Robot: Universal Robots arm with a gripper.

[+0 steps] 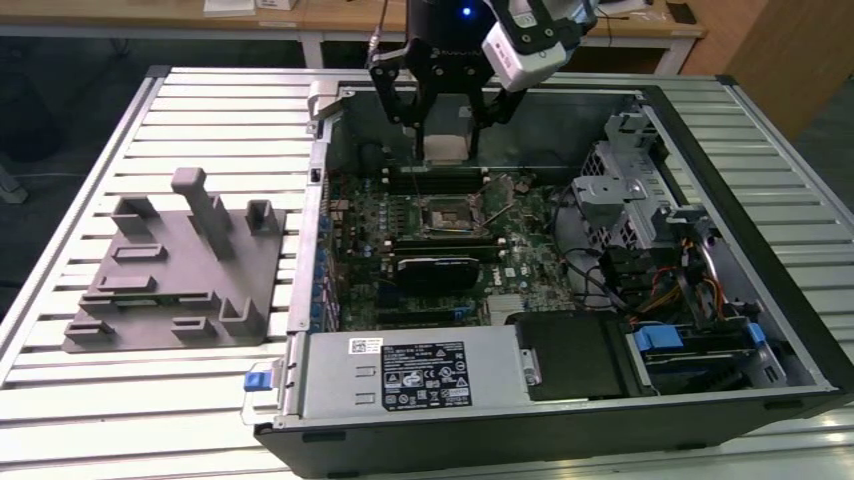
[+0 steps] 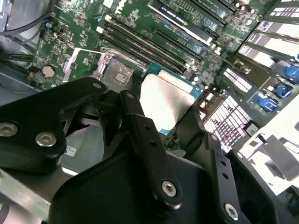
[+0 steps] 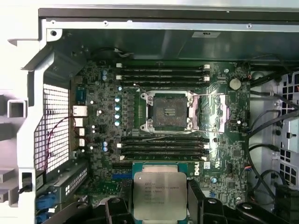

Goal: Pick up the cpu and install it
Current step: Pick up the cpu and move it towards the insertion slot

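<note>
Nearest, at the near edge of the slatted metal table (image 1: 134, 420), an open computer case (image 1: 534, 445) lying on its side. Inside, against its near wall, a silver power supply (image 1: 400, 365) with a white label. Just beside that, toward the exterior view's right, a black module (image 1: 574, 355) with a glossy top, then blue clips (image 1: 661, 338) and a bundle of coloured cables (image 1: 681, 290). Farther in, a green motherboard (image 1: 358, 225) flat on the case floor, with an empty socket (image 1: 447, 212) near its middle. In the first wrist view, long memory slots (image 3: 161, 74) on both sides of that socket. Farther still, toward the case's far wall, the gripper (image 1: 447, 135) hanging over the board. In the second wrist view, black fingers (image 2: 140, 126) pinched onto two opposite edges of the cpu (image 1: 446, 152). Held in the air clear of the board, not seated in the socket.

Outside the case, toward the table's edge on the exterior view's left, a large grey fixture (image 1: 174, 270) with raised blocks and slots, near the case wall. Beyond the table's far edge, pale wooden desks (image 1: 334, 15) over a dark floor (image 1: 67, 110).

Cpu level, pale metal top facing up, a thin green rim around it in both wrist views. Edges squared to the memory slots. Too near square to give a long axis.
</note>
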